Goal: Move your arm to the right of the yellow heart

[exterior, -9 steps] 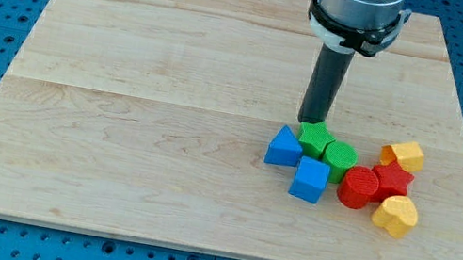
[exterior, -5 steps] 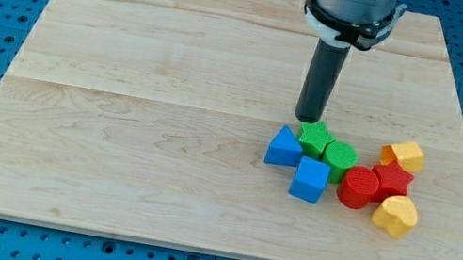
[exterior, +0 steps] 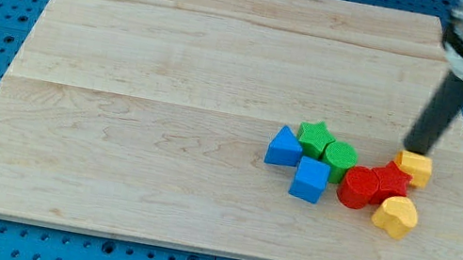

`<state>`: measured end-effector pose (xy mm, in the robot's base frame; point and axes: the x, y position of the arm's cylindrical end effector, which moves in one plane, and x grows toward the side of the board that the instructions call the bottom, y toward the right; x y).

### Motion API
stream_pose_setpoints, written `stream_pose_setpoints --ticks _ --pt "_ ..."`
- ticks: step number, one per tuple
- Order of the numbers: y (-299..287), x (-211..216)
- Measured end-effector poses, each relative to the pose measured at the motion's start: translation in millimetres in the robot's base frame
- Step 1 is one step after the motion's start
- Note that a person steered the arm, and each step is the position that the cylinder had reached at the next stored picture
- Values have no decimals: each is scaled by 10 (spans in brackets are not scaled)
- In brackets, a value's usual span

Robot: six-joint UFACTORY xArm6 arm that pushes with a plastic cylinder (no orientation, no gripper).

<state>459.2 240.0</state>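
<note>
The yellow heart (exterior: 396, 216) lies at the lower right of the wooden board (exterior: 153, 87), touching the red star (exterior: 391, 181). My tip (exterior: 416, 150) stands at the top edge of the other yellow block (exterior: 415, 167), above the heart and slightly to its right. The rod leans up toward the view's top right corner.
A red cylinder (exterior: 358, 187) sits left of the red star. A green cylinder (exterior: 338, 158), a green star (exterior: 313, 137), a blue triangle (exterior: 283, 147) and a blue cube (exterior: 310, 179) cluster further left. The board's right edge is close to the heart.
My tip has swung from just above the green star to the right, to the upper yellow block, which has shifted slightly right and down. The other blocks have not moved.
</note>
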Motion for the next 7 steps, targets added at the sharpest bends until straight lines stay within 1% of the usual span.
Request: stream_pose_setpoints --ticks 1,3,4,5,7 --pt "566 227" --pt "1027 805" --pt "898 1299" --pt "832 1380" --pt "831 1334"
